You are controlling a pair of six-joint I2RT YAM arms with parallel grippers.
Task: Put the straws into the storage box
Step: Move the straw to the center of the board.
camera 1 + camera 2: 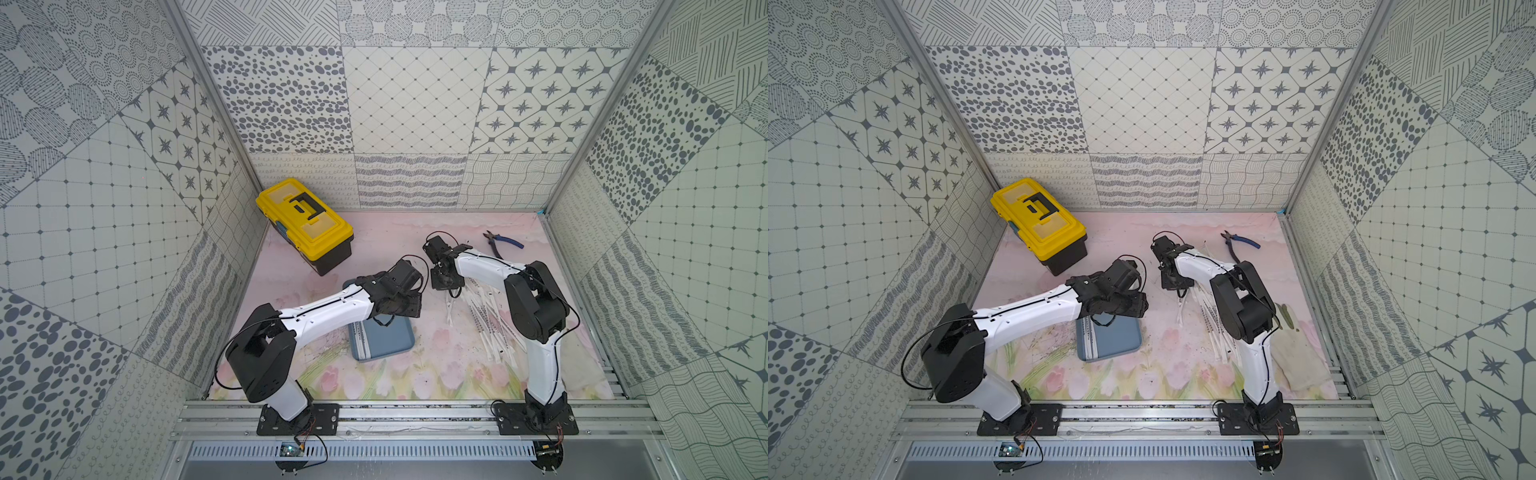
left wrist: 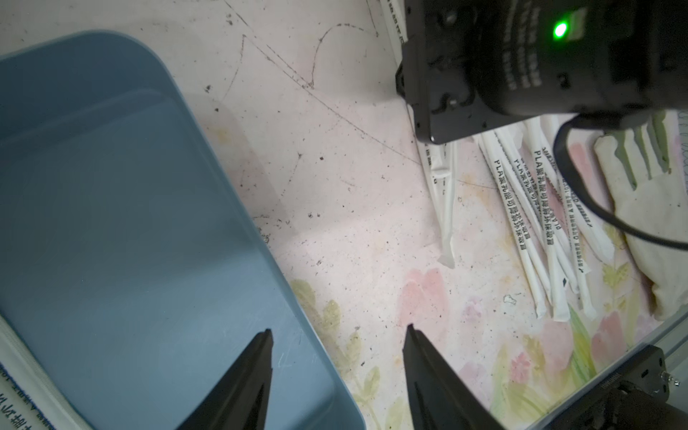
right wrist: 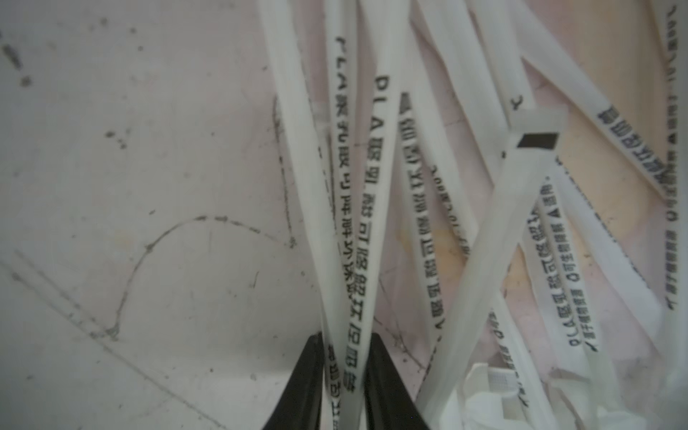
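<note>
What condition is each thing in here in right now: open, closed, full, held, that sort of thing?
yellow toolbox: lid closed, standing on the mat.
storage box: open-topped, some straws along one side, otherwise bare.
straws: most in a loose pile on the mat.
pliers: lying flat, handles apart.
glove: lying flat.
left gripper: open, empty, over the box's edge.
right gripper: closed on a couple of straws.

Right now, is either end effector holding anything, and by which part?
The right end effector is shut on a few straws, pinched partway along their length, not at a tip. The left end effector is open and empty.
</note>
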